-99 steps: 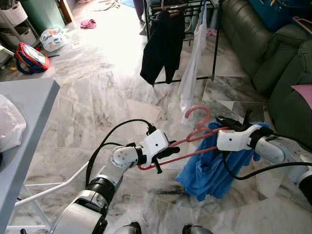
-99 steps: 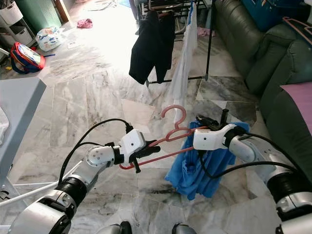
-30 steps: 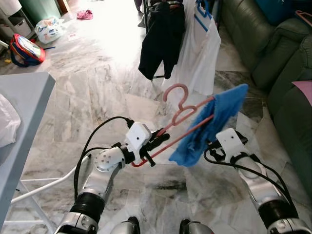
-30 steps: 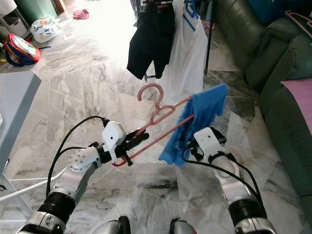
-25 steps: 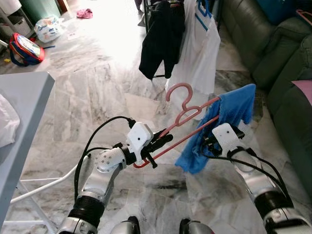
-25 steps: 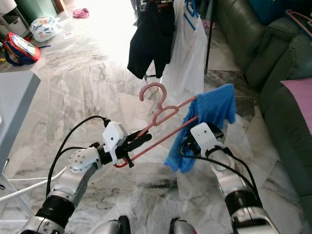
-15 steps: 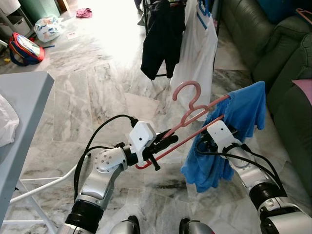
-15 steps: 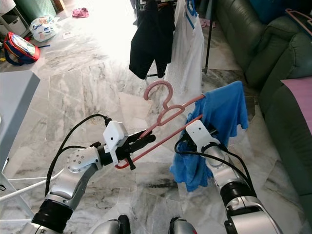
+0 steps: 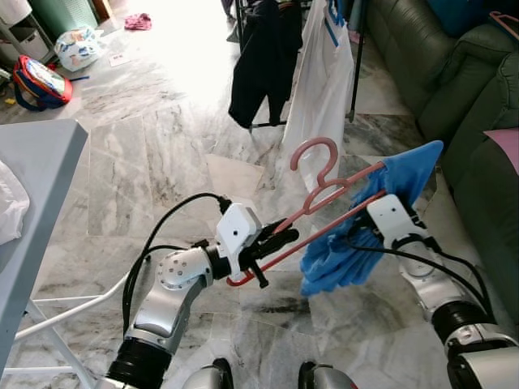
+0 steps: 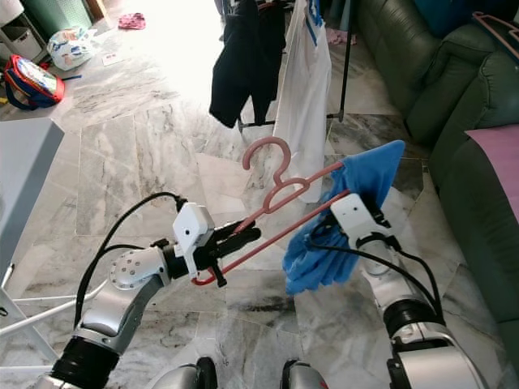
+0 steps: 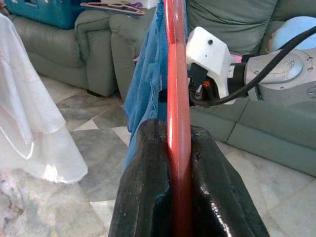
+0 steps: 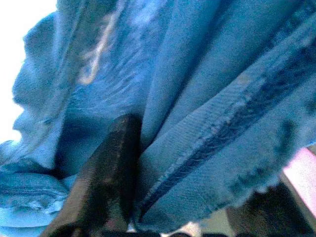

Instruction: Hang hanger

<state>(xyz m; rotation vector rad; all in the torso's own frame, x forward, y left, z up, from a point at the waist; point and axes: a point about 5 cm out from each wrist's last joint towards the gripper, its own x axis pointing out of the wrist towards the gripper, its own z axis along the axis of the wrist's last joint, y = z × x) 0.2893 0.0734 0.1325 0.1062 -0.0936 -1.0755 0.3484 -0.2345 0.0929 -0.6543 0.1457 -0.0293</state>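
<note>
While left gripper (image 9: pixel 276 241) is clamping the pink plastic hanger (image 9: pixel 324 198), right gripper (image 12: pixel 163 182) is pinching blue cloth (image 9: pixel 381 211) now raised higher, open marble floor (image 9: pixel 162 162) ahead.

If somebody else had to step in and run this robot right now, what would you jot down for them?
Left gripper: shut on the upper bar of the pink plastic hanger, hook pointing up.
Right gripper: buried in the blue cloth garment; whether its fingers are open or shut cannot be made out.
Garment: bunched on the hanger's far end, not spread over both shoulders.
The black metal clothes rack, bearing a dark garment and a white one, stands ahead across the marble floor.
Done: hanger lifted with the garment on it.
Left: straighten the garment, approach the rack, hook the hanger on.
</note>
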